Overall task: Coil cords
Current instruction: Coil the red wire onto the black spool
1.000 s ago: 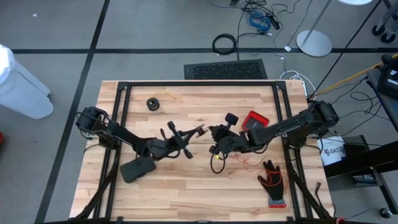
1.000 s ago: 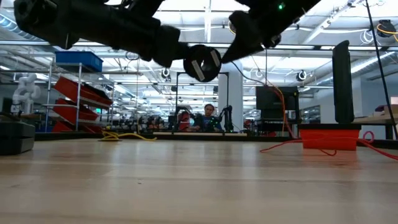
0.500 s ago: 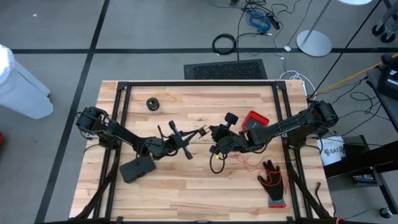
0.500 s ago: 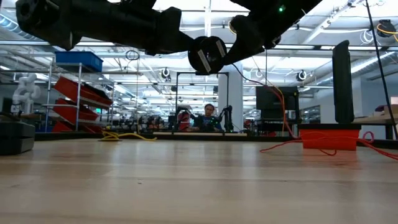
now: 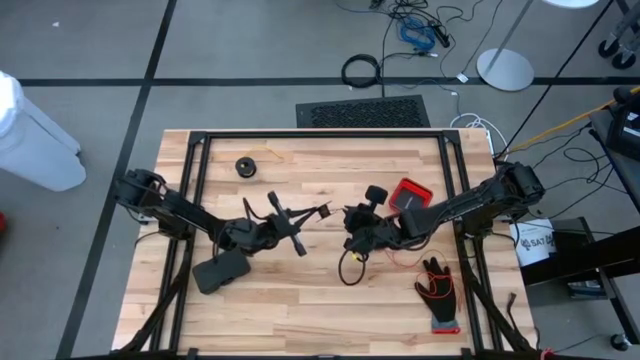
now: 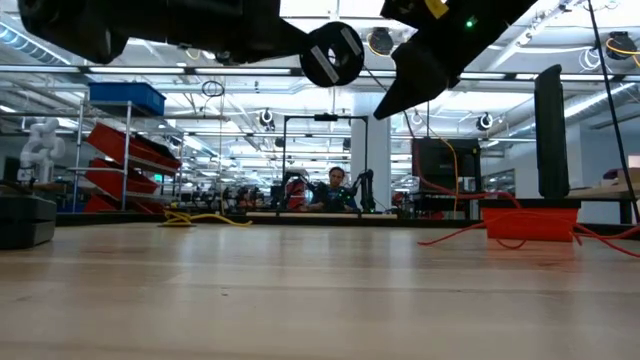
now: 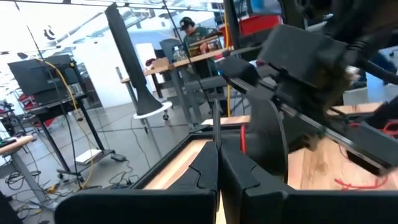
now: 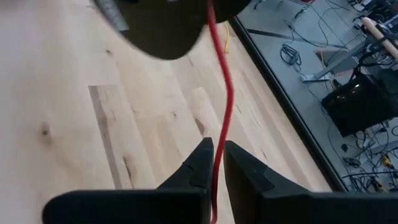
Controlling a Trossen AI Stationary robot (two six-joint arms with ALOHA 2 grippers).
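- Left fingers (image 7: 217, 163), pressed together, grip my black spool (image 6: 332, 54) above the worktop (image 5: 300, 310).
- Right fingers (image 8: 214, 163), barely parted, straddle my red cord (image 8: 225, 99).

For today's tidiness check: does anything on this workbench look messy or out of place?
Yes. Red cord sprawls loose on the wood between the red tray and the glove, uncoiled. A black spool sits alone near the far edge, away from the work.

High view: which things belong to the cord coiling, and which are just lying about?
Job: red cord, yellow cord, raised spool, far spool.
Lying about: glove, red box, black pad.
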